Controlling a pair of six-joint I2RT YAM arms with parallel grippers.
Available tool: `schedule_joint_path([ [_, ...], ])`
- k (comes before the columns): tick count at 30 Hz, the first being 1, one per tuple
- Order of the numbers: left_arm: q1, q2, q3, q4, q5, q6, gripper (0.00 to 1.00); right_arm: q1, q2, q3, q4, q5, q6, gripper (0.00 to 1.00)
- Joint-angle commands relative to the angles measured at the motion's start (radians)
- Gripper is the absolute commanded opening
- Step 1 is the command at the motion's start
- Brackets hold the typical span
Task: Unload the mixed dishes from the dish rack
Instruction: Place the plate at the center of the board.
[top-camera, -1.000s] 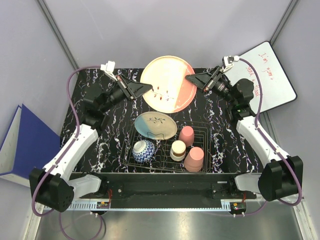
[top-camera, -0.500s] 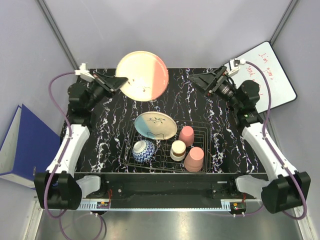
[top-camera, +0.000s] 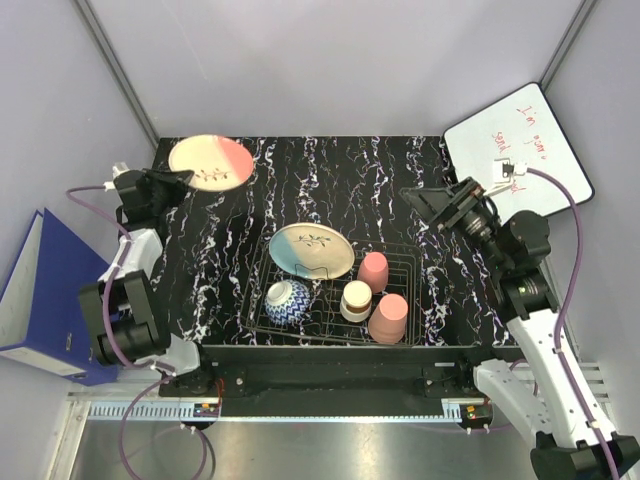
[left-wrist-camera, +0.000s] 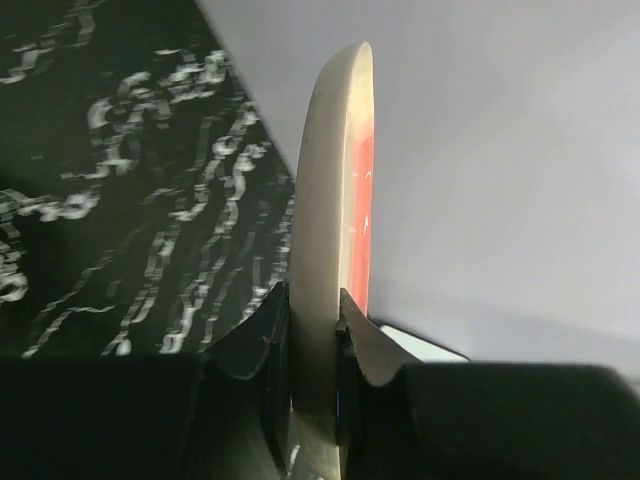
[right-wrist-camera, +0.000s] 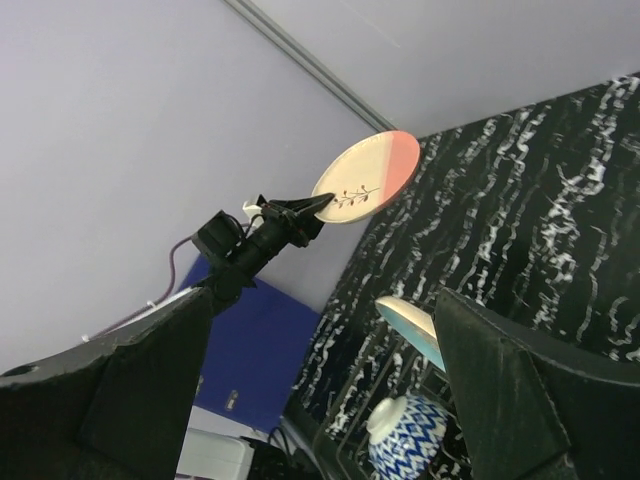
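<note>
Black marbled desk (top-camera: 300, 190) spreads under both pincers. The wire rack (top-camera: 412, 262) sits nearer the arm bases than either pincer and closer to the right one. The left pincer (top-camera: 182, 177) is clamped on the rim of the pink-and-cream plate (top-camera: 210, 162), one finger on each face. This plate reaches out past its tips, tilted, over the desk's far left corner. The right pincer (top-camera: 412, 195) stands wide and holds nothing, just beyond the rack's far right corner. Inside the rack, on the side away from the right pincer, a blue-and-cream plate (top-camera: 310, 250) leans with a patterned bowl (top-camera: 288, 302) on its near side. Closer to that pincer stand a pink cup (top-camera: 373, 271), a second pink cup (top-camera: 389, 318) and a cream cup (top-camera: 356, 300).
</note>
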Motion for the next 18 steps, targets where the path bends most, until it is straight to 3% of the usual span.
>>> schedule_joint_path([
  [1,0.008,0.062,0.058,0.245,-0.005,0.014,0.00,-0.002,-0.056,-0.044,-0.124,0.053,-0.111,1.00],
  [18,0.088,0.352,0.173,0.190,-0.130,0.065,0.00,-0.002,-0.067,-0.171,-0.125,0.058,-0.128,1.00],
])
